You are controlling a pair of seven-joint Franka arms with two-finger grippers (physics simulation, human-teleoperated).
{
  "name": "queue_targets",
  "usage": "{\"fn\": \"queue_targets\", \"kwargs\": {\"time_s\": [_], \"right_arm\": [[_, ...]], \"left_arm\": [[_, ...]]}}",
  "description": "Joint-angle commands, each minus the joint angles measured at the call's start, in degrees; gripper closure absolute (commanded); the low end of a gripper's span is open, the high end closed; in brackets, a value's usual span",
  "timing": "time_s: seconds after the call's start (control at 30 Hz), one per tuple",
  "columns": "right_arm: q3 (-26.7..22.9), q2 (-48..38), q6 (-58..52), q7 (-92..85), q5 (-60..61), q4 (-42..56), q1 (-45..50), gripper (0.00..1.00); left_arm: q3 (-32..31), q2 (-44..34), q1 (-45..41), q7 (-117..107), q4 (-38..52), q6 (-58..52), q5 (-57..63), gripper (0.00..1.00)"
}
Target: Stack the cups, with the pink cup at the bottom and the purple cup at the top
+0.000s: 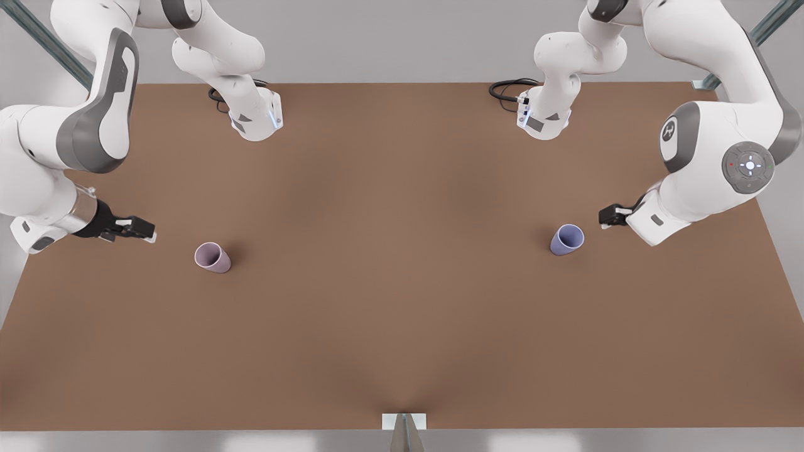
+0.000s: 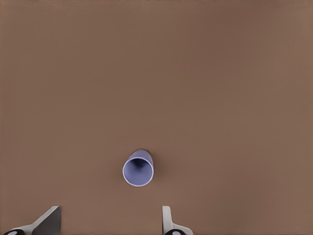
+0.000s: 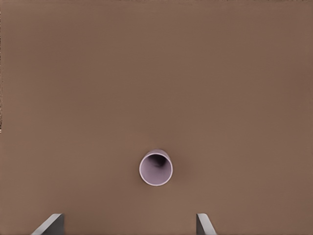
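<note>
At the front view's right, your left gripper (image 1: 604, 219) hangs spread beside the upright purple cup (image 1: 567, 239), right gripper (image 1: 148, 233) spread near the pink cup (image 1: 211, 257) at left; descend off-centre and you'll topple them.

No readable text, label or number appears anywhere.
</note>
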Motion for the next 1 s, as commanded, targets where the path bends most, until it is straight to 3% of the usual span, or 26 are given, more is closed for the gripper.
{"fn": "queue_targets", "kwargs": {"time_s": [0.0, 0.1, 0.33, 0.6, 0.97], "right_arm": [[-0.07, 0.0, 1.31, 1.7, -0.04, 0.02, -0.5, 0.0], [-0.16, -0.53, 2.19, 1.26, 0.13, -3.57, -0.68, 0.0], [-0.6, -1.67, 19.05, -2.43, 0.13, -21.5, -1.64, 0.0], [-0.51, 5.27, 37.78, -2.43, 2.33, -30.3, -1.38, 0.0], [-0.51, 5.97, 45.78, -4.71, 2.33, -36.98, -2.08, 0.0]], "left_arm": [[0.0, -0.03, 0.01, 2.46, 0.1, 0.97, 0.08, 0.0], [0.0, -0.03, 0.01, 2.11, -0.16, 0.88, 0.17, 0.0], [0.0, 0.58, 0.01, 1.85, -0.6, 0.97, 0.08, 0.0], [0.08, 1.2, 0.1, 1.85, -0.6, 0.8, 0.08, 0.0], [0.17, 1.37, 0.19, 1.85, -1.13, 0.88, 0.08, 0.0]]}}
